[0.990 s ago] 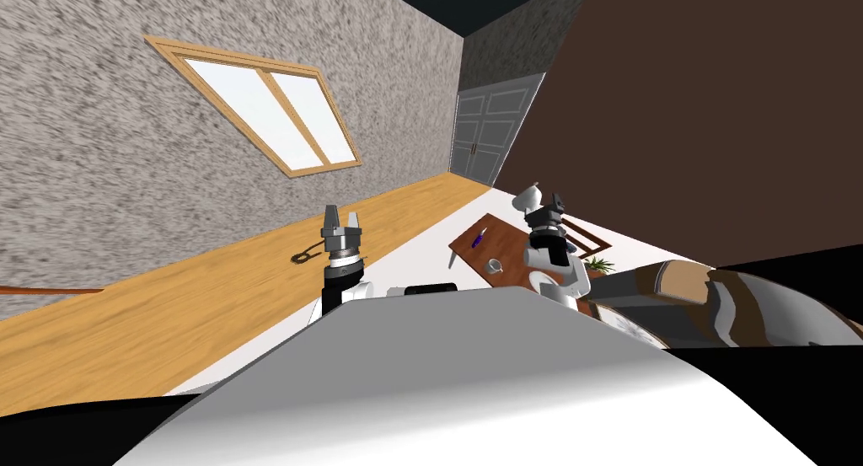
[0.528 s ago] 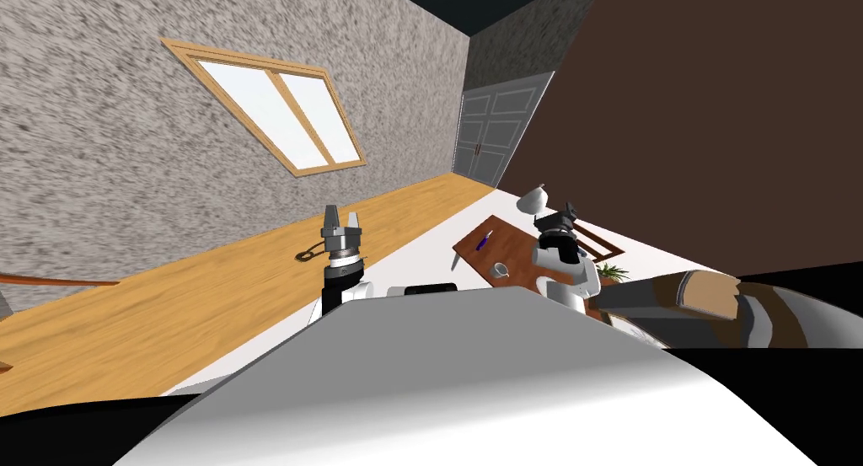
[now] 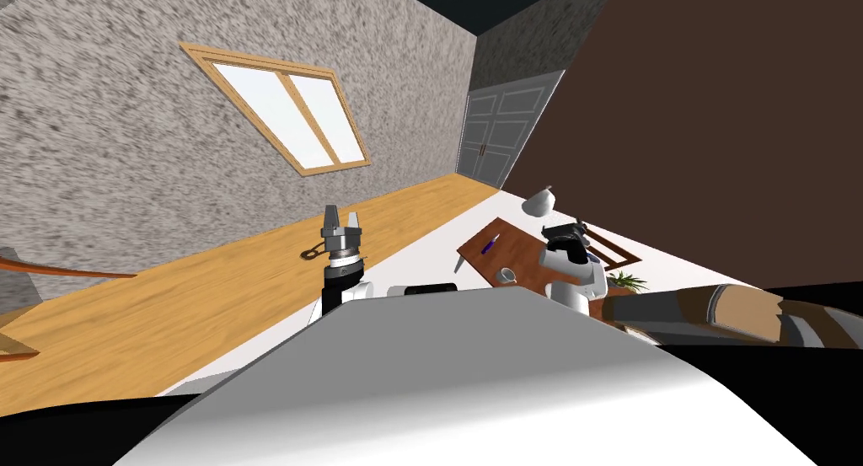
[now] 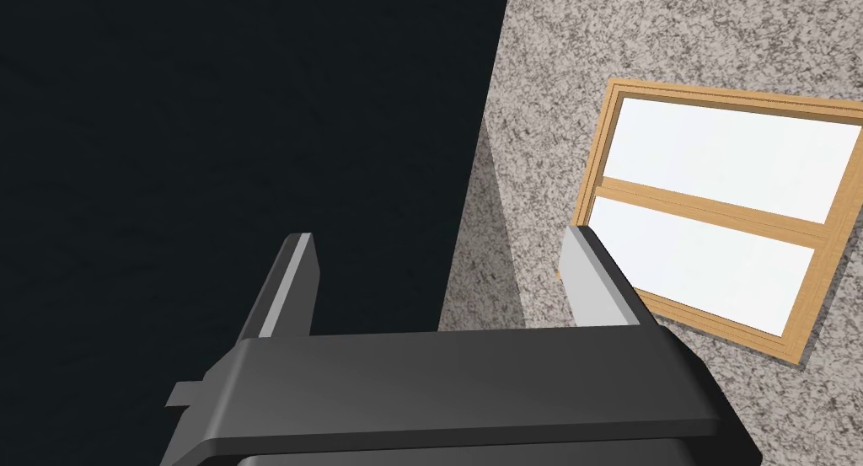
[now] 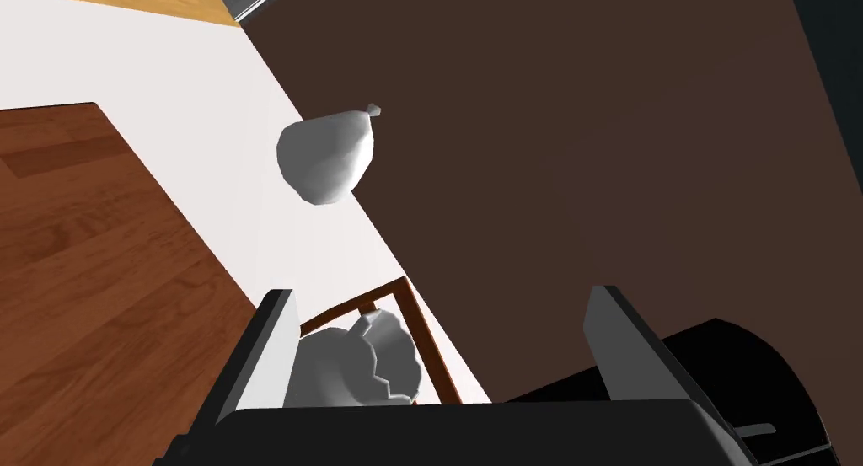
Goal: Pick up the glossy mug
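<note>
Holds right hand (image 5: 440,294) spread near the brown table (image 3: 522,254), apart from the white mug (image 3: 506,275) standing on that table close to a purple pen (image 3: 489,244), and holds left hand (image 3: 342,216) raised over the wood floor (image 3: 211,309), fingers likewise spread.

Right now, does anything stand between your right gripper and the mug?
Nothing visible does. The mug stands alone on the brown table, with bare tabletop between it and the open right gripper; the pen lies farther along the table.
</note>
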{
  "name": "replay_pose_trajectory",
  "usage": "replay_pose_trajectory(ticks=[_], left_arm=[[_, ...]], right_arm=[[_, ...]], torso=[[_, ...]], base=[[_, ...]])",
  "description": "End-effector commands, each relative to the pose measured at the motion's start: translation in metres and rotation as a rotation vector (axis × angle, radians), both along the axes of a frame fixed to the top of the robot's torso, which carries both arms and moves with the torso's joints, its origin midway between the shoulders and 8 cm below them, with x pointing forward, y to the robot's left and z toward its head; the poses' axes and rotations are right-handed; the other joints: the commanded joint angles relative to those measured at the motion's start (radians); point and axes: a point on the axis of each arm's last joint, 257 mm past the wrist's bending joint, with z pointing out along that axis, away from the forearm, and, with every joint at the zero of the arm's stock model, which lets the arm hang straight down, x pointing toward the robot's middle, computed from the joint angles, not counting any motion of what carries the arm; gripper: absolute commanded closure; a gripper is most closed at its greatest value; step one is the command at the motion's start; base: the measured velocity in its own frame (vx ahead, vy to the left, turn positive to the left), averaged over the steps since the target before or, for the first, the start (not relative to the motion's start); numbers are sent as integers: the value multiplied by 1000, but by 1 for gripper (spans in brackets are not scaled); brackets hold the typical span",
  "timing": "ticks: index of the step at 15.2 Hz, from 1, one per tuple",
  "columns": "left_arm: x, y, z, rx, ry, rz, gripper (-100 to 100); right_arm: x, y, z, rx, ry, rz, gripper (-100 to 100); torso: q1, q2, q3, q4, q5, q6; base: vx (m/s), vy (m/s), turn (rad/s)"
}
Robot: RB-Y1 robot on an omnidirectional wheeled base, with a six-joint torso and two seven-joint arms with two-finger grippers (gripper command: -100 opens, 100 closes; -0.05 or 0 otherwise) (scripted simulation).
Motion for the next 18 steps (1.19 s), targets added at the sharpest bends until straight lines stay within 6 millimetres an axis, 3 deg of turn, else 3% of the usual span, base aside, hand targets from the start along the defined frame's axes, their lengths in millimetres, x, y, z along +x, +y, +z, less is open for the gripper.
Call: replay_pose_trajectory(ticks=[1,3,4,6,7,9,10,11,12,14,15,16,17,18], left_arm=[[0,0,0,0,0,0,0],[0,0,0,0,0,0,0],[0,0,0,0,0,0,0],[0,0,0,0,0,0,0],[0,0,0,0,0,0,0],[0,0,0,0,0,0,0],[0,0,0,0,0,0,0],[0,0,0,0,0,0,0],[0,0,0,0,0,0,0],[0,0,0,0,0,0,0],[0,0,0,0,0,0,0],[0,0,0,0,0,0,0],[0,0,0,0,0,0,0],[0,0,0,0,0,0,0]], right_arm=[[-16,-19,-25,97,3,-69,-100],[-18,-20,-29,120,4,-76,-100],[-33,-35,-49,191,2,-132,-100],[-35,-35,-54,212,6,-140,-100],[-51,-47,-75,289,4,-199,-100],[-53,-46,-79,305,7,-206,-100],[-69,-55,-100,383,2,-265,-100],[-71,-55,-105,397,5,-272,-100],[-87,-60,-124,460,1,-324,-100],[-90,-59,-131,489,3,-338,-100],[-106,-61,-155,565,-3,-396,-100],[-108,-60,-158,578,0,-403,-100],[-124,-59,-180,647,-2,-456,-100],[-126,-57,-184,666,-3,-467,-100]], torso=[[0,0,0,0,0,0],[0,0,0,0,0,0],[-1,1,0,0,0,0],[0,0,0,0,0,0],[0,0,0,0,0,0],[0,0,0,0,0,0],[-1,1,1,0,0,0],[-1,1,0,0,0,0],[-1,0,0,0,0,0],[-1,-1,-1,0,0,0],[-1,0,0,0,0,0],[-2,0,0,0,0,0],[-2,0,0,0,-1,0],[-2,-1,-1,0,-1,0]], base=[[62,41,42],[44,31,45],[53,40,65],[52,40,35],[50,36,55],[44,28,31],[46,25,53],[55,24,54],[74,23,73],[62,19,39],[56,12,42],[65,12,49],[76,16,70],[72,19,55]])
